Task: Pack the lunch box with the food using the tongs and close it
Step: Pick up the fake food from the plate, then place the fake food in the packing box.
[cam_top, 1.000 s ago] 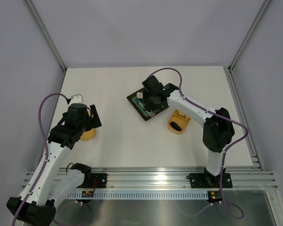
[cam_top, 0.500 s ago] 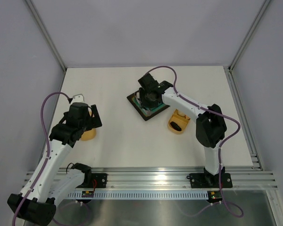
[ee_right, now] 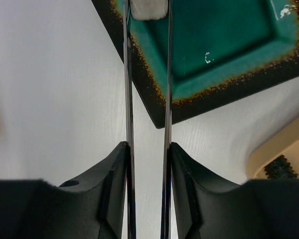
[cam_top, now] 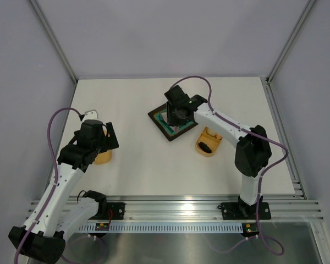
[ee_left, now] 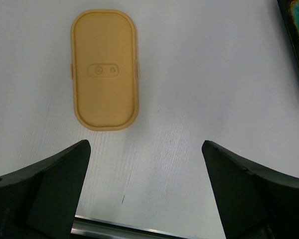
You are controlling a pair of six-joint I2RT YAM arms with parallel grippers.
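My right gripper (ee_right: 147, 145) is shut on the silver tongs (ee_right: 128, 99), one slim arm against each finger. The tong arms reach over the corner of the teal plate (ee_right: 229, 45), with a white cube (ee_right: 147, 9) between their tips. The yellow-orange lunch box (cam_top: 209, 142) lies right of the plate with a dark piece (ee_right: 279, 167) inside. My left gripper (ee_left: 145, 149) is open and holds nothing, hovering above the table on the near side of the yellow-orange lid (ee_left: 104, 69). In the top view my right gripper (cam_top: 176, 113) covers part of the plate.
The plate (cam_top: 169, 136) sits at the middle of the white table, the lid (cam_top: 103, 157) at the left under my left arm. A metal rail (cam_top: 176, 208) runs along the near edge. Grey walls enclose the other sides.
My right gripper has squeezed the tongs narrower and shifted slightly over the plate, bringing the tips around the white cube. The left arm has stayed still.
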